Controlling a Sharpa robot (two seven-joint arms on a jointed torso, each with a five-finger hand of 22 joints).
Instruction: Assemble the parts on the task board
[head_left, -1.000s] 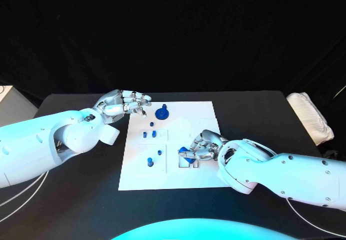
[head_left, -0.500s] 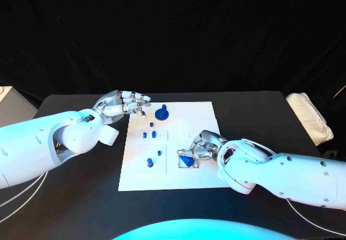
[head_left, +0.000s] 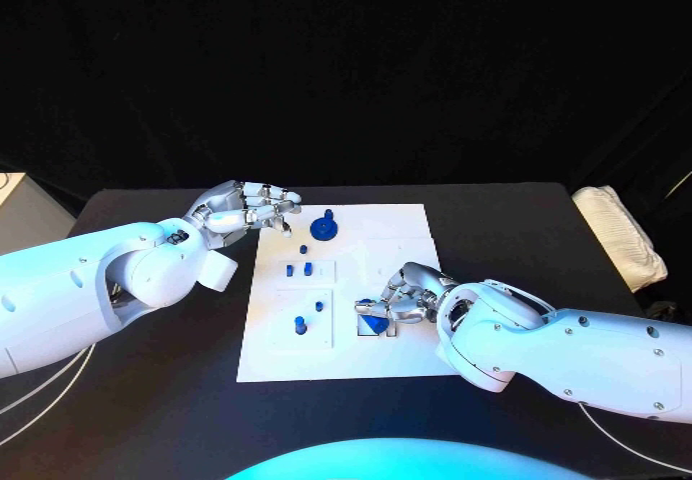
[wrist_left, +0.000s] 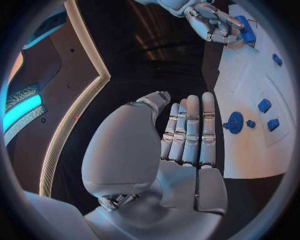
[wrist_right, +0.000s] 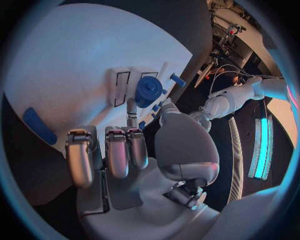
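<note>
Since 1 s ago the right hand (head_left: 400, 303) has tipped its blue round part (head_left: 375, 321) down toward the near-right slot of the task board (head_left: 404, 350); it's grasping the part, not yet seated by the look. Blue peg (head_left: 300, 323) stands just left, two small blocks (head_left: 297, 268) mid-board, round knob part (head_left: 325, 228) at far edge. Left hand (head_left: 248, 208), fingers nearly straight, empty, hovers off the board's far-left corner. Roughly mid-task.

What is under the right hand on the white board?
The right hand holds a blue part against the white board, beside a small frame there. Its fingers cover only some of the part, so most of it can be seen.
</note>
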